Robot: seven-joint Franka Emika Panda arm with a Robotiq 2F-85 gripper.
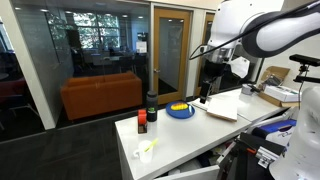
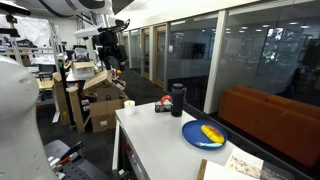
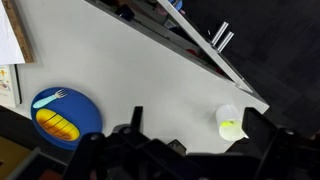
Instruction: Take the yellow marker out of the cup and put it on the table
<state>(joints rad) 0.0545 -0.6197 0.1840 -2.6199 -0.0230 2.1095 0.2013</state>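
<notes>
white cup [image 3: 227, 116], yellow marker [image 3: 230, 127], blue plate [image 3: 91, 116]

A blue plate [image 3: 92, 118] holding a yellow item [image 3: 57, 125] sits near a dark bottle [image 1: 152, 103].

Wrist view: gripper [image 3: 190, 130] body cropped by bottom edge. Yellow marker [image 3: 231, 127] mostly sunk in cup [image 3: 226, 116], lower right; length hidden. Paper [image 3: 8, 50] cut at left edge.
</notes>
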